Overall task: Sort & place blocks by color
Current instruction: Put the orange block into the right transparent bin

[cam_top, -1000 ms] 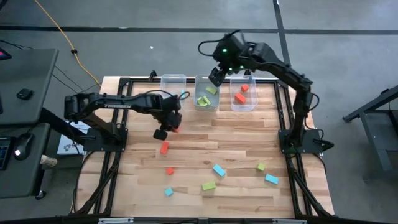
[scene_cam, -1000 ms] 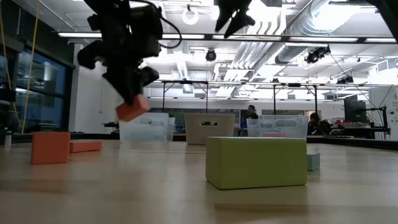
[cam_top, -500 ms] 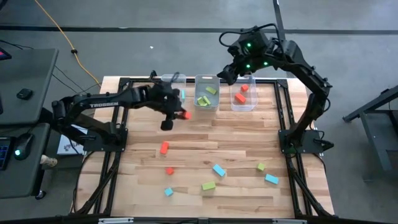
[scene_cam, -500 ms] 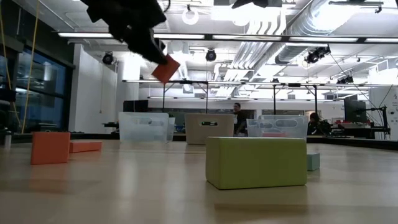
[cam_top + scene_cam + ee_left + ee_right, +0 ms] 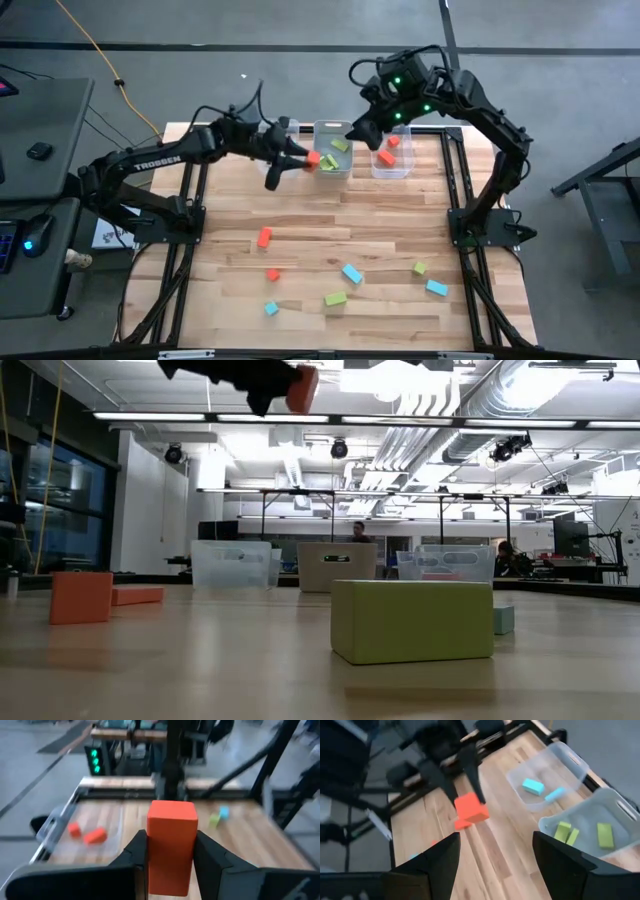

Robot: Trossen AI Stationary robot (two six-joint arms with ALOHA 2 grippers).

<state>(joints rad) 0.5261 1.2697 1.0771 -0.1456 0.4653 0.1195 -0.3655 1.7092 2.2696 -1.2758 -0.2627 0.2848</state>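
Note:
My left gripper (image 5: 306,161) is shut on a red-orange block (image 5: 313,159), high over the table beside the middle bin's left rim; the low view shows the block (image 5: 301,387) near the picture's top. My right gripper (image 5: 360,130) hovers open above the far bins, fingers wide apart (image 5: 495,870). Three clear bins stand at the far edge: one with light blue blocks (image 5: 280,135), one with lime green blocks (image 5: 333,152), one with red-orange blocks (image 5: 391,152). Loose blocks lie on the table, among them a red one (image 5: 264,237), a blue one (image 5: 352,272) and a green one (image 5: 336,298). My left gripper pinches the red-orange block (image 5: 171,845) between its two fingers (image 5: 135,855), one on each opposite side face. The block's free end (image 5: 171,812) sticks out past the fingertips. The fingers come about level from the table's left. The block is lifted clear of the table.
More small blocks rest near the table's near edge: red (image 5: 272,274), blue (image 5: 271,309), green (image 5: 420,268), blue (image 5: 437,288). A black frame runs around the wooden top (image 5: 300,215). A wide bare strip of wood lies between the bins and the loose blocks.
My left gripper, still shut on the red-orange block, has risen and travelled toward the table's far edge and right, from over the table's middle to the middle bin's left rim. My right gripper has risen a little above the bins and stayed open.

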